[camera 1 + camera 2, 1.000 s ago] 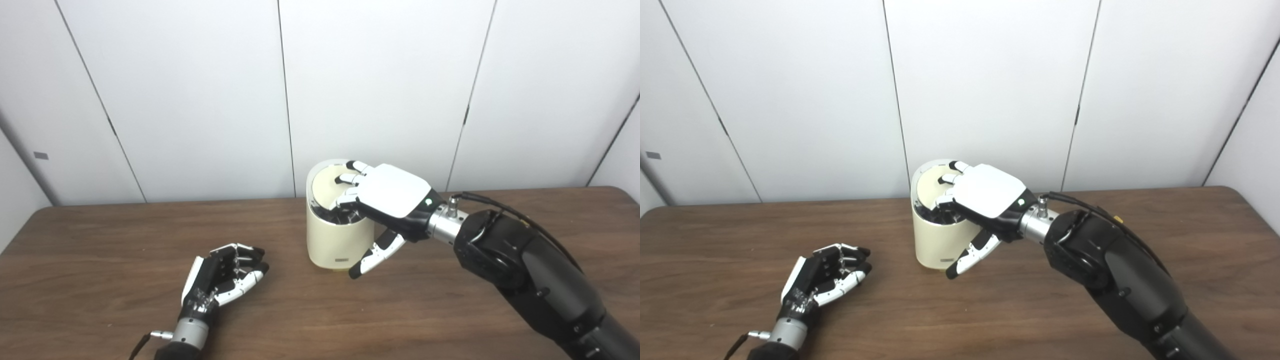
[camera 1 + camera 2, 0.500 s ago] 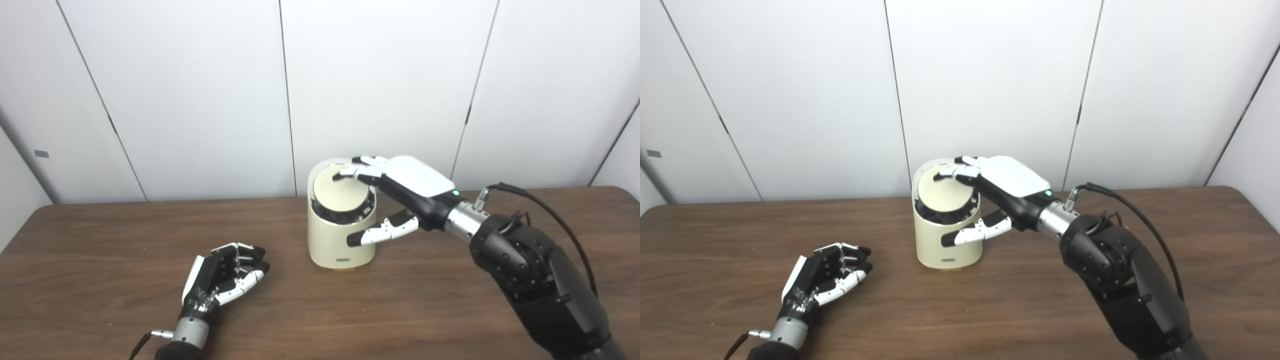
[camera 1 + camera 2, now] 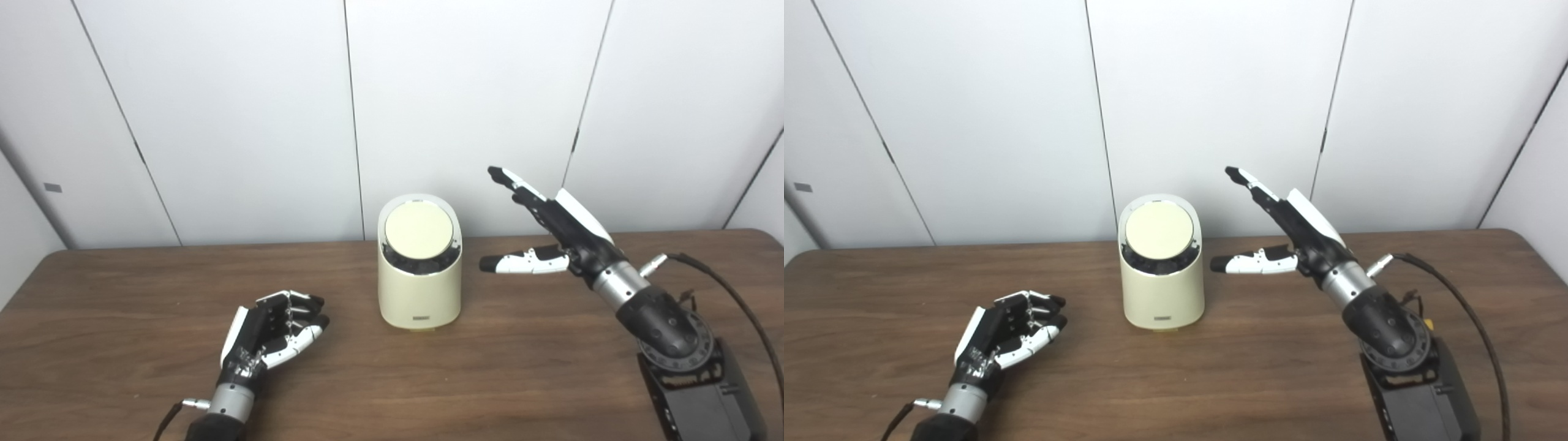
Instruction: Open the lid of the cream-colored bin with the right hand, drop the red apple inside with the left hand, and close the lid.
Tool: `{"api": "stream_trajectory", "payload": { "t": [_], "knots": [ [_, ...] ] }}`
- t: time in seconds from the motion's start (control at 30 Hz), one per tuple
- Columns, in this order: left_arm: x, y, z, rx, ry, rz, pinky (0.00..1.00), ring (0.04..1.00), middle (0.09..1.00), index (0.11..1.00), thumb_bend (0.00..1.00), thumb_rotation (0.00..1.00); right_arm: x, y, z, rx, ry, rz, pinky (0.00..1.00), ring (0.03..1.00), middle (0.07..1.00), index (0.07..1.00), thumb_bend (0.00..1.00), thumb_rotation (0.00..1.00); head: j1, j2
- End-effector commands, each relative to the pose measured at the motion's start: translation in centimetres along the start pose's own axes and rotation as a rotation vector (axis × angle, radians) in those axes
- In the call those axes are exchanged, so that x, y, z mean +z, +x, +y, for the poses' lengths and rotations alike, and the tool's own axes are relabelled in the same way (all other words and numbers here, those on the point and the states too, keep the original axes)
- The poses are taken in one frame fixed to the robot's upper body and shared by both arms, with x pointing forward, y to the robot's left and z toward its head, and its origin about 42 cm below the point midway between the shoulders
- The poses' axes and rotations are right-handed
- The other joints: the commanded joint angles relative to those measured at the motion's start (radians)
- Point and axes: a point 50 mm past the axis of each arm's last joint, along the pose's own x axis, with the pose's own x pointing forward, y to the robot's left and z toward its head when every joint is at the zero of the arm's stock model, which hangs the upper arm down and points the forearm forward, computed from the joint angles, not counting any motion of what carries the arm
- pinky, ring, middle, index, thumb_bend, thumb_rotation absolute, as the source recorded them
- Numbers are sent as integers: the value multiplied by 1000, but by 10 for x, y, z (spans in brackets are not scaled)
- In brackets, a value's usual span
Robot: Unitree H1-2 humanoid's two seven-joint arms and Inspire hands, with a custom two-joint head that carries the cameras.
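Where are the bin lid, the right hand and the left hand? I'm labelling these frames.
bin lid [image 3: 419, 231]: left eye view, centre of the round cream disc.
right hand [image 3: 569, 229]: left eye view, middle of the hand.
left hand [image 3: 1003, 332]: right eye view, middle of the hand.

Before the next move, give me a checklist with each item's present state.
1. Lid of the cream-colored bin down: ok, it sits flat in the rim.
2. Right hand clear of the bin: ok, raised to its right, fingers apart, holding nothing.
3. Left hand free: ok, it is held above the table, fingers curled, no red apple in it.
4. Apple in the bin: cannot tell, the lid hides the inside; no apple shows on the table.
5. Bin upright: ok.
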Motion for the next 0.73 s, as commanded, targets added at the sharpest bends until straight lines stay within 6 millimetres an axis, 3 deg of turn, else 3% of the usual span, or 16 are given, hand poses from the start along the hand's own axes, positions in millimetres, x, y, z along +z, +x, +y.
{"api": "stream_trajectory", "payload": {
  "t": [0.0, 0.1, 0.17, 0.23, 0.3, 0.47, 0.7],
  "knots": [
    [24, 14, 4, -1, 16, -118, 418, 577, 668, 498, 506, 70, 8, 2, -5, -69, 33, -63, 757, 887, 918, 915, 747, 397, 3, -1],
    [26, 14, 3, -4, 6, -128, 448, 585, 673, 499, 507, 71, -5, -10, 4, -74, 58, -43, 764, 873, 902, 933, 727, 420, 6, -1],
    [27, 14, 3, -6, 14, -138, 470, 608, 688, 672, 616, 133, -12, -18, 8, -74, 47, -43, 759, 873, 904, 940, 694, 379, 9, 1],
    [29, 14, 4, -38, 52, -150, 492, 631, 707, 731, 648, 157, -17, -24, 12, -79, 46, -40, 760, 873, 906, 942, 680, 355, 10, -1],
    [30, 14, 6, -74, 87, -160, 557, 672, 749, 781, 711, 248, -24, -30, 17, -92, 59, -30, 762, 872, 904, 937, 678, 341, 8, -5],
    [28, 10, 7, -44, 26, -159, 550, 692, 765, 798, 773, 317, -35, -43, 30, -103, 56, -20, 732, 846, 889, 921, 696, 362, 4, -13],
    [19, -1, 7, -3, -30, -150, 470, 656, 738, 777, 708, 250, -40, -60, 46, -101, 71, -51, 714, 826, 872, 908, 658, 315, 5, -18]
  ]
}}
